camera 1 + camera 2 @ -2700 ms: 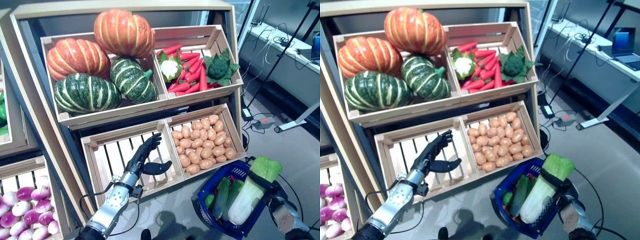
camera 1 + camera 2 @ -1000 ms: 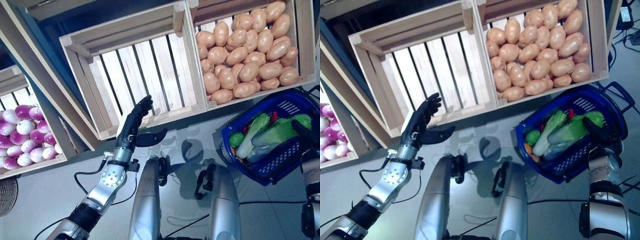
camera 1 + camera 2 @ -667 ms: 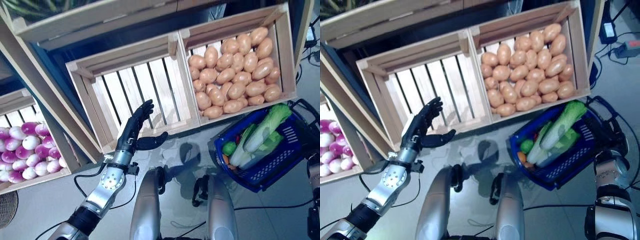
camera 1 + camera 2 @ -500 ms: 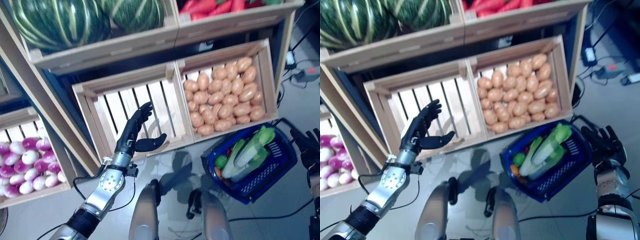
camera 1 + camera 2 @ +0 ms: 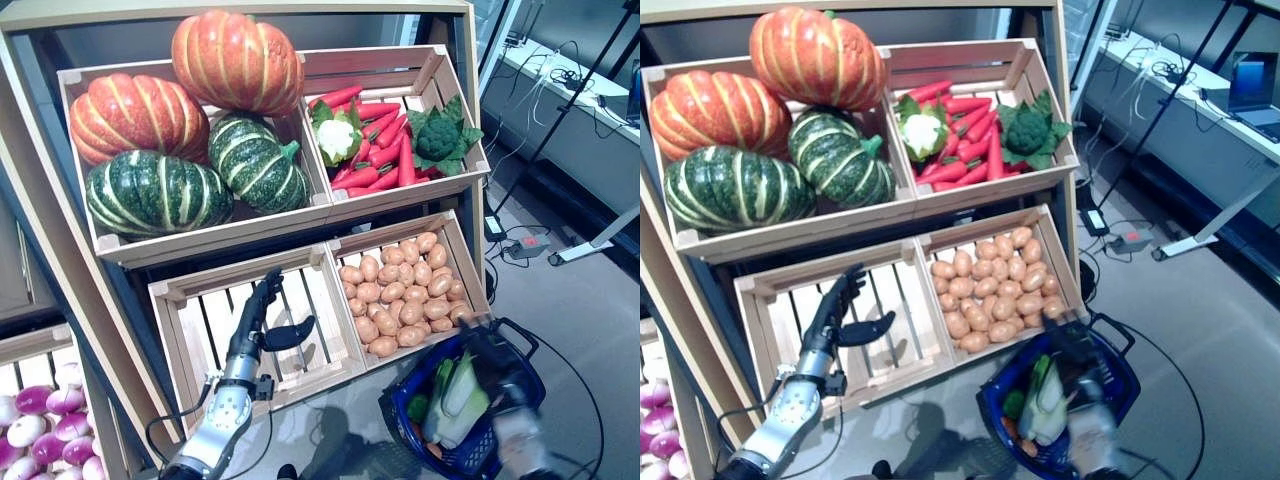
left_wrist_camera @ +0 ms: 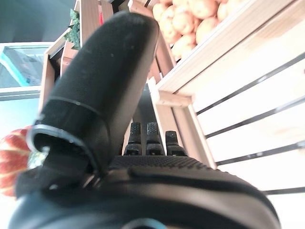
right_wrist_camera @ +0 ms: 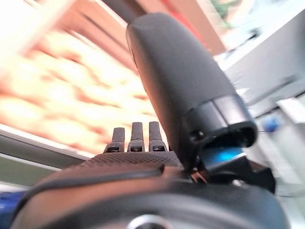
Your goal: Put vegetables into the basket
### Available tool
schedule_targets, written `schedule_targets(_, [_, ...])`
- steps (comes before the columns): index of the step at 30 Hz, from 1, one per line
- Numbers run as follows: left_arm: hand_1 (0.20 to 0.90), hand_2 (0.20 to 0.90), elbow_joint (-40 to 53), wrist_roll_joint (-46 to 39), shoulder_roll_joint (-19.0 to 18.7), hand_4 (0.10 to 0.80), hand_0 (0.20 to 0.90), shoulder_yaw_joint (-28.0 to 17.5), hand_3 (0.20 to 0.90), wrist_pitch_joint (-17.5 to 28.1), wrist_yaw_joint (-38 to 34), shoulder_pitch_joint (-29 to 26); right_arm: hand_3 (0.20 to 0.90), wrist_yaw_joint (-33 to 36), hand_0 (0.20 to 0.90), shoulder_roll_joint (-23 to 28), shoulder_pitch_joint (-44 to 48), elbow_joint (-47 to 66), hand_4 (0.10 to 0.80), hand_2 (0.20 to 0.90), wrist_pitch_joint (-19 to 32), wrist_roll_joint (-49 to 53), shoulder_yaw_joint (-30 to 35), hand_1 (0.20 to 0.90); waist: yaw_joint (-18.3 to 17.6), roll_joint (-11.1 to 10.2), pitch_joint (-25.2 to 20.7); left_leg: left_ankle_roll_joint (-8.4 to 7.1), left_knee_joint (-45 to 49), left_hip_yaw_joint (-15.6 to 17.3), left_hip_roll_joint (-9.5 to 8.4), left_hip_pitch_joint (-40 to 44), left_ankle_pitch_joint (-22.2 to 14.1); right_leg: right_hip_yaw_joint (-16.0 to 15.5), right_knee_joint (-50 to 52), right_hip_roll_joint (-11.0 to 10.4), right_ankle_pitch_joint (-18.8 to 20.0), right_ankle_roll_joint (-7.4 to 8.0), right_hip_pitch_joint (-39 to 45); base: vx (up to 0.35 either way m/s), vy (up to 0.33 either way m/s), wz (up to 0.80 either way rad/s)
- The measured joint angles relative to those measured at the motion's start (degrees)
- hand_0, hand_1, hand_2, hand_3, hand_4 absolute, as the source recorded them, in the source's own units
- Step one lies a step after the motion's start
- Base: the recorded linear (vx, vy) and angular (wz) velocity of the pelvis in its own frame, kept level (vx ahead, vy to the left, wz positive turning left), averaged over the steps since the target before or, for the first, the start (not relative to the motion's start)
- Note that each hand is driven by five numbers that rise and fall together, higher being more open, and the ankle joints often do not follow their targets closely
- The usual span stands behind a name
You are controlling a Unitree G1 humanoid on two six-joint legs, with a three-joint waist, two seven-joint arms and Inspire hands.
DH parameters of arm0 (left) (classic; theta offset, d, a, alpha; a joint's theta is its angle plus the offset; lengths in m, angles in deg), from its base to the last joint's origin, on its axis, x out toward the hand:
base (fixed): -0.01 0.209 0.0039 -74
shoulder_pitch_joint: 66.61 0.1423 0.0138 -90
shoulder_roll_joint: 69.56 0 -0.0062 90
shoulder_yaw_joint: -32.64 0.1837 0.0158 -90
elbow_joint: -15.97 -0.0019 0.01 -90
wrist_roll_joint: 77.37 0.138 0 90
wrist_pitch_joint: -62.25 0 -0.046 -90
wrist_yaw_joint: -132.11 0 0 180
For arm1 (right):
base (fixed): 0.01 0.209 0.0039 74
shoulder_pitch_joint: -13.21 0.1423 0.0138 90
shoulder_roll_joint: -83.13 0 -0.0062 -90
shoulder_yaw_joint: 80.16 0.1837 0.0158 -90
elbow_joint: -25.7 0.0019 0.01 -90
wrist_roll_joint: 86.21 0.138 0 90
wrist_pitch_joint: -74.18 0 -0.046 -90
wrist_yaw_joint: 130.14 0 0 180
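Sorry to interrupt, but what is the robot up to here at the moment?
It is filling a blue basket on the floor with vegetables; a cabbage and other greens lie in it. The right hand, open and empty, is above the basket. The left hand is open before the empty crate.

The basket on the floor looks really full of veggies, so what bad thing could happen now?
The blue basket already holds a long cabbage that lies inside its rim, but it might still tip out if bumped. The right robot hand is blurred just above the basket and could knock it. The left robot hand is open over an empty crate, so reaching there would likely grab nothing.
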Motion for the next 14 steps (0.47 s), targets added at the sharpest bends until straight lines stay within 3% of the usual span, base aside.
schedule_targets(4, [0.9, 0.9, -5.64, 0.28, 4.02, 0.8, 0.9, -0.01, 0.9, 0.0, -2.72, 0.48, 0.9, 3.57, 0.9, -2.03, -1.59, 2.51, 0.8, 0.9, -0.2, -2.38, -6.82, 0.9, -0.23, 1.34, -0.97, 0.81, -4.05, 1.21, -0.71, 2.03, 1.61, 1.38, -4.96, -0.23, 2.76, 1.11, 1.7, -0.033, 0.038, -0.15])
schedule_targets(9, [0.9, 0.9, -14.29, 0.34, 6.52, 0.8, 0.9, -0.05, 0.9, -0.05, -3.63, 1.71, 0.9, 6.13, 0.9, -2.46, -2.14, 3.78, 0.8, 0.9, 0.54, -4.75, -8.9, 0.9, -0.22, 0.61, -2.74, 1.05, -5.88, 1.47, -1.14, 3.28, 2.44, 1.91, -5.86, -0.38, 3.24, 1.46, 2.25, 0.008, 0.044, -0.04])
schedule_targets(14, [0.9, 0.9, -24.51, -0.97, 9.96, 0.8, 0.9, -0.02, 0.9, -0.96, -2.27, 2.41, 0.9, 8.92, 0.9, -2.98, -2.18, 2.62, 0.8, 0.9, 0.8, -7.18, -12.94, 0.9, -0.25, 1.46, -4.02, 1.05, -5.97, 1.51, -1.18, 3.75, 2.51, 2.34, -6.39, -0.32, 3.48, 1.5, 2.65, -0.015, 0.039, -0.01])
